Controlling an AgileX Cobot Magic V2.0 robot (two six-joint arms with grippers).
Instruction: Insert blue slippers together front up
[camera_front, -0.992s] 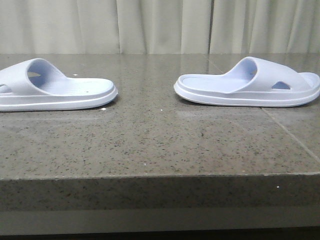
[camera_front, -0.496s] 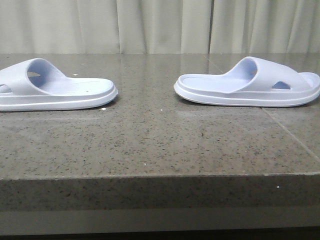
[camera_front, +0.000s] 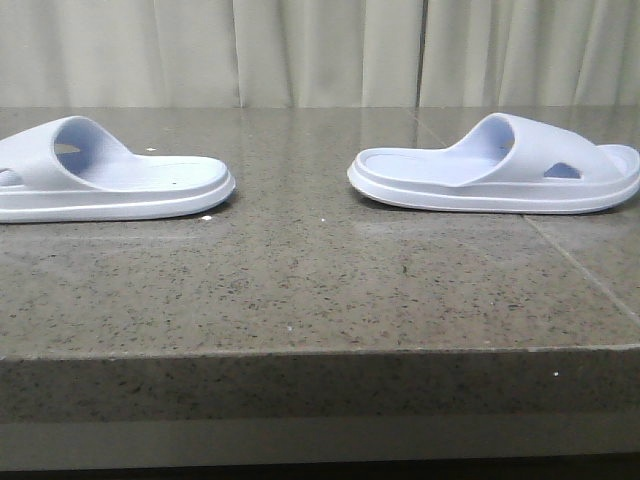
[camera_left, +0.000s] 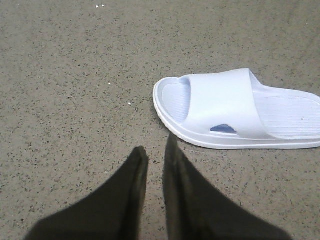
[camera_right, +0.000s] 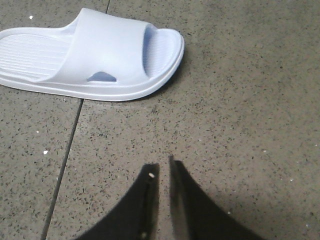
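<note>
Two pale lavender-blue slippers lie sole-down on the stone table, well apart. The left slipper (camera_front: 110, 185) is at the far left, partly cut off by the frame edge, its heel end toward the middle. The right slipper (camera_front: 480, 175) is at the right, its heel end toward the middle too. Neither gripper shows in the front view. My left gripper (camera_left: 156, 150) hovers over bare table close beside the left slipper (camera_left: 225, 107), fingers nearly together, holding nothing. My right gripper (camera_right: 162, 164) hovers over bare table short of the right slipper (camera_right: 100, 55), fingers nearly together, empty.
The speckled grey stone table has its front edge (camera_front: 320, 350) near me. A thin seam (camera_front: 580, 270) runs across the table under the right slipper, also seen in the right wrist view (camera_right: 65, 165). A pale curtain (camera_front: 320, 50) hangs behind the table.
</note>
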